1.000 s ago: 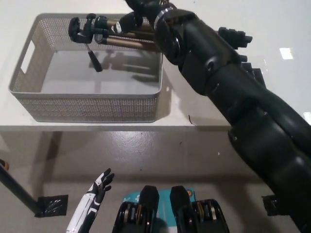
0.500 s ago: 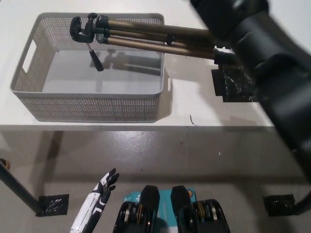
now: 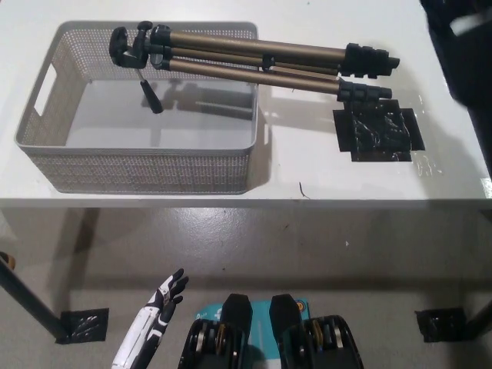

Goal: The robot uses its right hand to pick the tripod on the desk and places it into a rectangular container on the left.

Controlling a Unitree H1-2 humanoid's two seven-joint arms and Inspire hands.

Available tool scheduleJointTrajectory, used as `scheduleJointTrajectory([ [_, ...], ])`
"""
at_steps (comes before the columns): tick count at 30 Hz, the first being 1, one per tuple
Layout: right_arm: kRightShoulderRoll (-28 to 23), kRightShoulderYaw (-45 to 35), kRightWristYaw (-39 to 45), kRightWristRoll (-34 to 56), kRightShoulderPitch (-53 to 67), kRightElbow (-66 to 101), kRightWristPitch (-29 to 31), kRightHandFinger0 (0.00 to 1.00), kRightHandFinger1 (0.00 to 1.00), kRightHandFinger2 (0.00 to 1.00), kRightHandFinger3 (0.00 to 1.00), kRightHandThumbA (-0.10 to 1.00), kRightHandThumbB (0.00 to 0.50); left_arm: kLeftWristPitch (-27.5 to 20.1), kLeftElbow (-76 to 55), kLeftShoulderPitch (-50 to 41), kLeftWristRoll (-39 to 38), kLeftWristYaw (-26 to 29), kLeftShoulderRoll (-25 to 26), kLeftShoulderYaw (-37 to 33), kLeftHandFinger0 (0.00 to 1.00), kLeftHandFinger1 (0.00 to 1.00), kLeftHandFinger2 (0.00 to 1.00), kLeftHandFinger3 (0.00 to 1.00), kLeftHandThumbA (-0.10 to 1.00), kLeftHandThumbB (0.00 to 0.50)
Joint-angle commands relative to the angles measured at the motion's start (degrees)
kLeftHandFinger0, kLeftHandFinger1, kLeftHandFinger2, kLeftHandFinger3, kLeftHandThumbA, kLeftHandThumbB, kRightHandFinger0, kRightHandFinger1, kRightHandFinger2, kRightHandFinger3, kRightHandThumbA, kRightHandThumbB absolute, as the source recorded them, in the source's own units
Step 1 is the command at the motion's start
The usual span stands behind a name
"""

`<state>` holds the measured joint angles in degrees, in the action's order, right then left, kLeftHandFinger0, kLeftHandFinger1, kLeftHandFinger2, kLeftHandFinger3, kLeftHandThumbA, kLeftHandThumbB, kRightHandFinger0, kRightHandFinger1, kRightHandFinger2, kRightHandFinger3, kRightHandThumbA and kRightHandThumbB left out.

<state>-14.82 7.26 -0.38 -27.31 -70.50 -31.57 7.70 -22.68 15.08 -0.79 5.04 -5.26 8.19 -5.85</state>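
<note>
The tripod (image 3: pixel 254 61), bronze legs folded together with a black head, lies across the right rim of the grey mesh rectangular container (image 3: pixel 138 165). Its head and handle hang inside the container at the back; its black feet stick out in the air above the white desk to the right. Nothing holds it. My black right arm (image 3: pixel 461 46) shows only as a blurred shape at the top right corner, with its hand out of the picture. My white left hand (image 3: pixel 157 311) hangs low at the bottom left, fingers spread, holding nothing.
A patch of black tape (image 3: pixel 377 134) is stuck on the white desk (image 3: pixel 346 177) right of the container. The desk's front edge runs across the middle of the picture, with grey floor below it.
My right arm has drawn back from over the container to the upper right corner, leaving the tripod lying across the container's rim. The left hand barely moved.
</note>
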Motion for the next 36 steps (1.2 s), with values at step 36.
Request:
scheduleJointTrajectory([
  [36,12.5,-1.9,6.6,39.0,75.4,38.5,15.2,1.00,1.00,1.00,1.00,1.00,0.392,-1.2,-1.1,1.4,-0.6,0.0,1.8,1.7,1.00,1.00,1.00,1.00,1.00,0.282],
])
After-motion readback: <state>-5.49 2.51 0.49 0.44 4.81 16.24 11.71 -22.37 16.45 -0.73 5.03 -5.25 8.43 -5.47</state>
